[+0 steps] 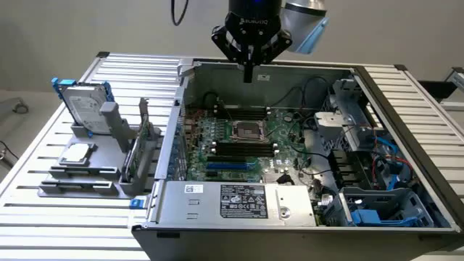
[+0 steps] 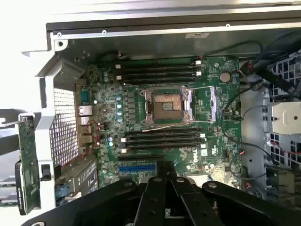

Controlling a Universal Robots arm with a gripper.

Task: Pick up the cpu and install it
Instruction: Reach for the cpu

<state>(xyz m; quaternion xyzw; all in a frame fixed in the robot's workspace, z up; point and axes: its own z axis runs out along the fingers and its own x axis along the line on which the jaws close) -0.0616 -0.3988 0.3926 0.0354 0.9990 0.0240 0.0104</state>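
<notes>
The cpu (image 1: pixel 77 154), a small flat square chip with a silver top, lies on a grey holder (image 1: pixel 80 176) at the exterior view's left, outside the computer case. My gripper (image 1: pixel 248 75) hangs high over the back of the open case, far from the chip, with its dark fingers pressed together and nothing between them. In the wrist view the same shut gripper (image 2: pixel 162 168) points down over the motherboard. The socket (image 1: pixel 246 129) sits open in the middle of the green board, and its gold contact field (image 2: pixel 166 104) is bare inside the metal frame.
A silver hard drive (image 1: pixel 83 105) in blue brackets stands upright behind the chip. The case (image 1: pixel 239 202) holds memory slots (image 2: pixel 160 70), loose cables (image 2: pixel 235 113) and a drive cage (image 1: pixel 377 206) at the exterior view's right. A slatted metal table (image 1: pixel 58 228) carries everything.
</notes>
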